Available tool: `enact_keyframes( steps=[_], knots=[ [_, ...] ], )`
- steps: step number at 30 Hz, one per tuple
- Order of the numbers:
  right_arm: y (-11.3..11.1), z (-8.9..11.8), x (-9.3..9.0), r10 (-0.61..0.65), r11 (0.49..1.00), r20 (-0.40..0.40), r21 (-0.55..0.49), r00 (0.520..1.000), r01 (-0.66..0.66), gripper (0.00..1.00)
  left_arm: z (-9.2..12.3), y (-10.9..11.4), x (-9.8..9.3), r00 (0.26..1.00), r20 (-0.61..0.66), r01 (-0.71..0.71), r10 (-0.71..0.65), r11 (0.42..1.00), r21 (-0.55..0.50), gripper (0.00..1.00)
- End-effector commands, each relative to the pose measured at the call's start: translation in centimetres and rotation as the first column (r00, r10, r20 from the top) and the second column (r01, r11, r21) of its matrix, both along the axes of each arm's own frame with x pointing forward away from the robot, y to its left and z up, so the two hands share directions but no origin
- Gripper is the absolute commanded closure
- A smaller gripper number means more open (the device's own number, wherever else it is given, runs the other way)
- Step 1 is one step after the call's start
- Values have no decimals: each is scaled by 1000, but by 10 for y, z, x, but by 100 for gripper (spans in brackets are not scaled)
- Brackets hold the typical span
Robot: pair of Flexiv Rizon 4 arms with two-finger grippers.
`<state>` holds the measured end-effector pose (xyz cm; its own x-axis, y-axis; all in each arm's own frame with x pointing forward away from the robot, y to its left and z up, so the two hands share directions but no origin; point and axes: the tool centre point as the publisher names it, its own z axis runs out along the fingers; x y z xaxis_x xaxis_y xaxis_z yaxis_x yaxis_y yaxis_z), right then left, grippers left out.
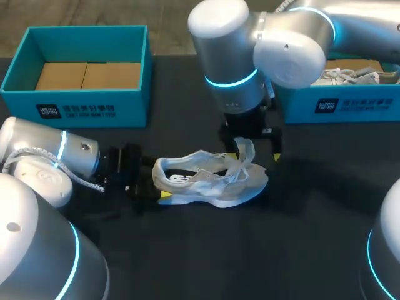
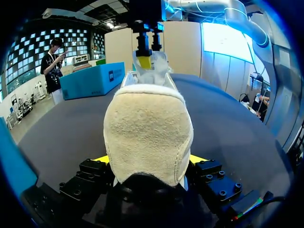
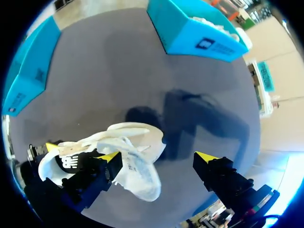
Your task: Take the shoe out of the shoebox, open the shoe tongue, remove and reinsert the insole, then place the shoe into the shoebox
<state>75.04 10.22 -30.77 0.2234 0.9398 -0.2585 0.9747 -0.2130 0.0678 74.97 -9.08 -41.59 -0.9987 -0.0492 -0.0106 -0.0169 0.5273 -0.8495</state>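
A white shoe (image 1: pixel 212 178) stands upright on the dark table (image 1: pixel 312 206), toe to the right. My left gripper (image 1: pixel 147 187) is shut on its heel; in the left wrist view the beige heel (image 2: pixel 147 133) fills the space between the yellow tips (image 2: pixel 102 159). My right gripper (image 1: pixel 253 147) hangs over the lifted tongue (image 1: pixel 245 150). In the right wrist view that gripper (image 3: pixel 157 156) stands wide open, with the tongue (image 3: pixel 137 171) lying against one finger (image 3: pixel 111 159) and the other finger clear of it.
An empty teal shoebox (image 1: pixel 81 69) with a cardboard floor stands at the back left. A second teal box (image 1: pixel 350 103) at the back right holds another white shoe (image 1: pixel 344 76). The right arm's thick elbow (image 1: pixel 228 50) hangs over the table's middle back.
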Motion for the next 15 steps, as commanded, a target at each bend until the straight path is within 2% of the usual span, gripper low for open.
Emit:
enact_keyframes(
  steps=[1,5,10,13,15],
  knots=[
    [8,22,5,102,994,21,-31,995,-102,0,-2,-1,0,1000,0,1,-1,1000,3,100],
    [16,41,17,263,964,25,-55,964,-261,0,-2,-1,0,1000,0,1,-1,1000,3,100],
    [25,61,34,467,882,11,-80,884,-465,0,-2,-1,0,1000,0,1,-1,1000,3,100],
    [31,71,42,605,796,53,-57,795,-602,0,-2,-1,0,1000,0,1,-1,1000,3,100],
    [36,76,46,720,692,90,-27,688,-721,0,-2,-1,0,1000,0,1,-1,1000,3,100]
  ],
)
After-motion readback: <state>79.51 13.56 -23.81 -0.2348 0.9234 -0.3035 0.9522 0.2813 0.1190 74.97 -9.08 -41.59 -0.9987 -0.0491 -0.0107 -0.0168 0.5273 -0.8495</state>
